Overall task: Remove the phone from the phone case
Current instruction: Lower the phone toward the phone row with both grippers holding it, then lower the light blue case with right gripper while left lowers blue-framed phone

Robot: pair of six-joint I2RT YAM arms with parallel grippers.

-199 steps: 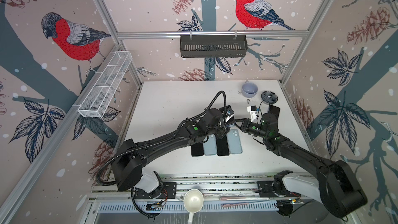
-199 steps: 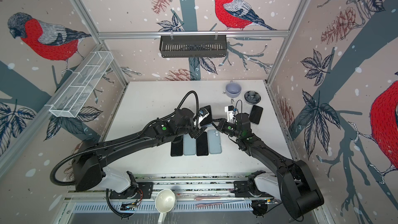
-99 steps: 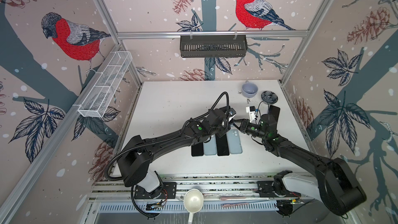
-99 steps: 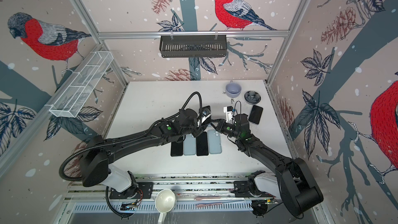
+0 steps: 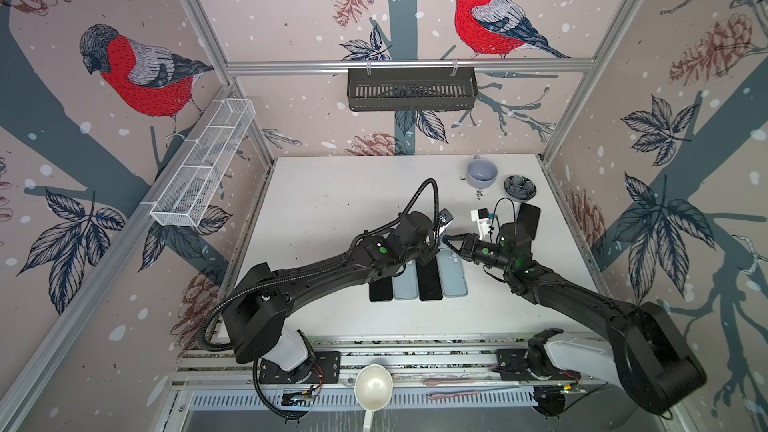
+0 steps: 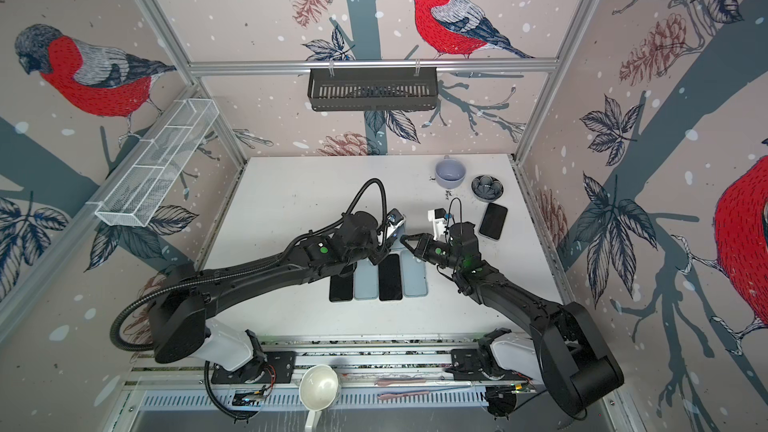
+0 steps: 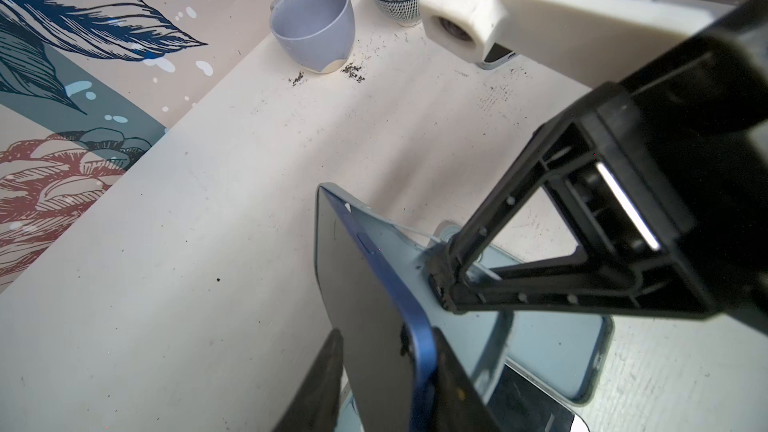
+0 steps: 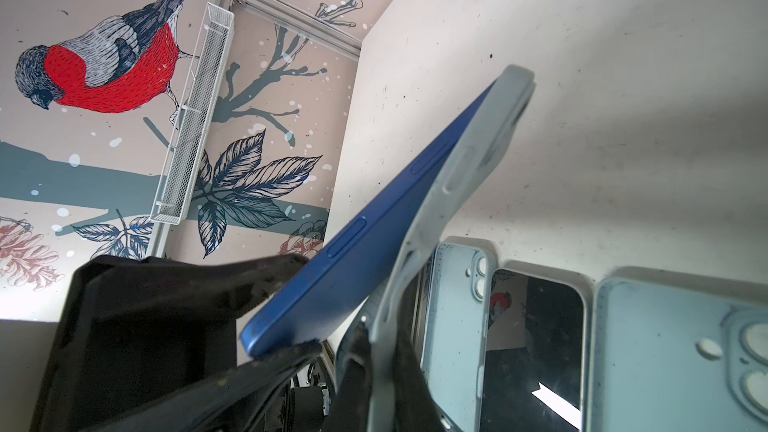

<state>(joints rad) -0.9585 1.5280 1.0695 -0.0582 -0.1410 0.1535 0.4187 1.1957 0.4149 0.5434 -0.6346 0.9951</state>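
The phone (image 7: 365, 305) has a dark screen and a blue rim (image 8: 353, 251). It is tilted up over the table, one end peeled out of the pale grey-blue phone case (image 7: 399, 243) (image 8: 457, 184), the far end still seated. My left gripper (image 7: 390, 380) (image 5: 437, 238) is closing on the phone's freed end, one finger on the screen side and one on the back side. Facing it, my right gripper (image 8: 384, 367) (image 6: 405, 239) is shut on the case's rim. In both top views the pair shows only as a small bright patch (image 5: 445, 221) between the two grippers.
On the table below lie two black phones (image 5: 381, 289) (image 5: 430, 284) and two pale blue cases (image 5: 405, 284) (image 5: 454, 278) in a row. Another phone (image 6: 493, 221), a lilac cup (image 5: 481, 170) and a patterned bowl (image 5: 519, 188) stand at the back right. A white scoop (image 5: 372, 386) sits at the front rail.
My left gripper has barely moved and is closing its fingers on the phone. The right gripper has kept its grip on the case and barely moved.
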